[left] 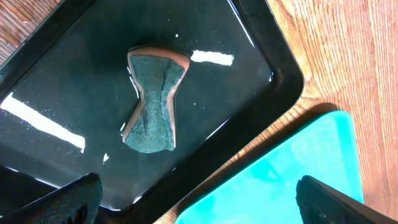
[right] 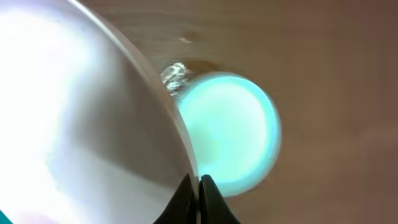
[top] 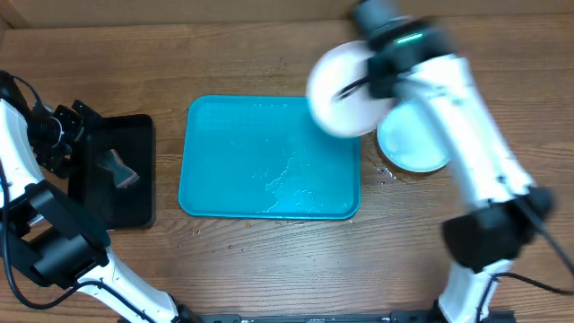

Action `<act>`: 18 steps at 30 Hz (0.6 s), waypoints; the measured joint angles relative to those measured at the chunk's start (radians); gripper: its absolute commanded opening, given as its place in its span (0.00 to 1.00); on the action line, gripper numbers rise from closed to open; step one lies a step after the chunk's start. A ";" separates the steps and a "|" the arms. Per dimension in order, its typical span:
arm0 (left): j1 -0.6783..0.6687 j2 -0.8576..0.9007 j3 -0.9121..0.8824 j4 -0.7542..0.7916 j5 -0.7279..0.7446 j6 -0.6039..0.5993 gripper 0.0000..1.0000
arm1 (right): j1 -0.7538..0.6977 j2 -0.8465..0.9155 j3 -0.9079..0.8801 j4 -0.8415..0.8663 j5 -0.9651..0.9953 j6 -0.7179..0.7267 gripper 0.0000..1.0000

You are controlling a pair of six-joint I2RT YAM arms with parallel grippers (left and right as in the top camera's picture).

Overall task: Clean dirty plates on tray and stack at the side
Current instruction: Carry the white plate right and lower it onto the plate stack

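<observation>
My right gripper [top: 369,85] is shut on the rim of the white plate [top: 343,90] and holds it in the air over the teal-blue tray's [top: 224,193] back right corner. In the right wrist view the gripper [right: 199,183] pinches the white plate [right: 81,124] edge. The light blue plate [top: 411,142] lies on the wood to the right of the tray, and it shows below in the right wrist view [right: 230,130]. The yellow-green plate is not visible. The tray holds no plates, only wet streaks. My left gripper [left: 199,199] is open and empty above the black tray's edge.
A smaller black tray [top: 134,188] stands left of the teal tray with a green sponge [top: 119,169] in it; the sponge [left: 152,102] lies pinched at its middle in the left wrist view. Water drops lie on the wood near the light blue plate.
</observation>
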 measured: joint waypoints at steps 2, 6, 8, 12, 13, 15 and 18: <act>0.000 0.000 0.000 0.000 0.000 0.000 1.00 | -0.167 -0.023 0.010 -0.058 -0.113 0.009 0.04; 0.000 0.000 0.000 0.000 0.002 0.000 1.00 | -0.408 -0.022 -0.023 -0.114 -0.238 0.016 0.04; 0.000 0.000 0.000 0.000 0.003 0.000 1.00 | -0.496 -0.022 -0.077 -0.107 -0.276 0.016 0.04; 0.000 0.000 0.000 0.002 0.003 0.000 1.00 | -0.601 -0.022 -0.226 -0.032 -0.340 0.000 0.04; 0.000 0.000 0.000 0.003 0.003 0.000 1.00 | -0.617 -0.022 -0.273 0.004 -0.358 -0.005 0.04; 0.000 0.000 0.000 0.003 0.003 0.000 1.00 | -0.633 -0.020 -0.343 0.056 -0.382 -0.010 0.04; 0.000 0.000 0.000 0.003 0.003 0.000 1.00 | -0.634 -0.020 -0.428 0.124 -0.410 -0.018 0.04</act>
